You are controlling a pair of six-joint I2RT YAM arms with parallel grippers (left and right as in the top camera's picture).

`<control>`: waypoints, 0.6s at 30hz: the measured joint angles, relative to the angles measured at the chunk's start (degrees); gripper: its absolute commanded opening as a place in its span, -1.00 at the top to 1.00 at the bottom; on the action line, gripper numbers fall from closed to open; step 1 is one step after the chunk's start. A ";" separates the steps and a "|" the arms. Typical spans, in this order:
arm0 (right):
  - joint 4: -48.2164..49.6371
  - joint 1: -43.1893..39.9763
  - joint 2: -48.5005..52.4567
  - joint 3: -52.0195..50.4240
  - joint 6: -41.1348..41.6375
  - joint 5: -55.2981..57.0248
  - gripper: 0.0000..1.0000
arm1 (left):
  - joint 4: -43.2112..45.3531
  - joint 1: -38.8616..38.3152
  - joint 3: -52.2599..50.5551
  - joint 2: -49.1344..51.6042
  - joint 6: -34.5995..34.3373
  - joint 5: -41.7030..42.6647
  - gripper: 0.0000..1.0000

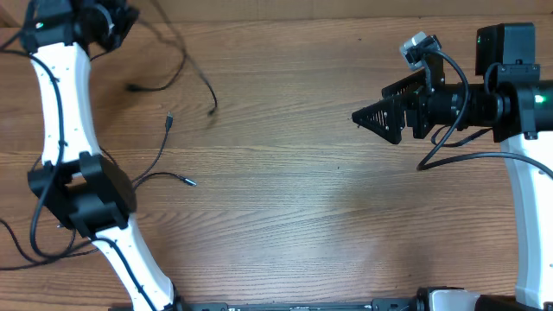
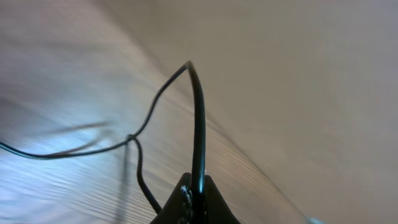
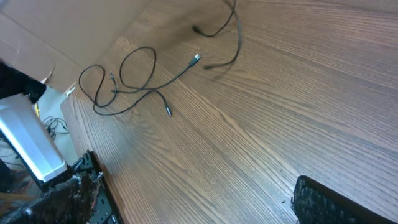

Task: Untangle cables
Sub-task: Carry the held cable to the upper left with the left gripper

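At the desk's [image 1: 294, 216] far left corner, the left arm reaches away along the edge, its claw [image 2: 194, 194] closed on one of the cables [image 1: 164, 142], which hangs slack from the fingertips. Other strands trail loosely over the wood near that arm. Well apart, the right claw [image 1: 367, 117] hovers sideways, pointing left; it is parted wide.

Cables [image 1: 173, 121] on table's [image 1: 302, 216] left side
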 measured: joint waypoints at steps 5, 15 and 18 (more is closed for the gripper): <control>-0.04 0.02 0.00 0.00 -0.02 0.02 -1.00 | 0.13 5.86 -0.02 7.02 -0.68 2.16 0.92; 0.02 0.00 0.00 0.00 0.00 0.00 -1.00 | 0.74 16.90 -0.07 9.01 -1.31 3.28 0.88; 0.13 0.02 0.00 0.00 -0.04 0.00 -1.00 | 0.81 19.80 -0.07 9.01 -1.49 3.21 -0.42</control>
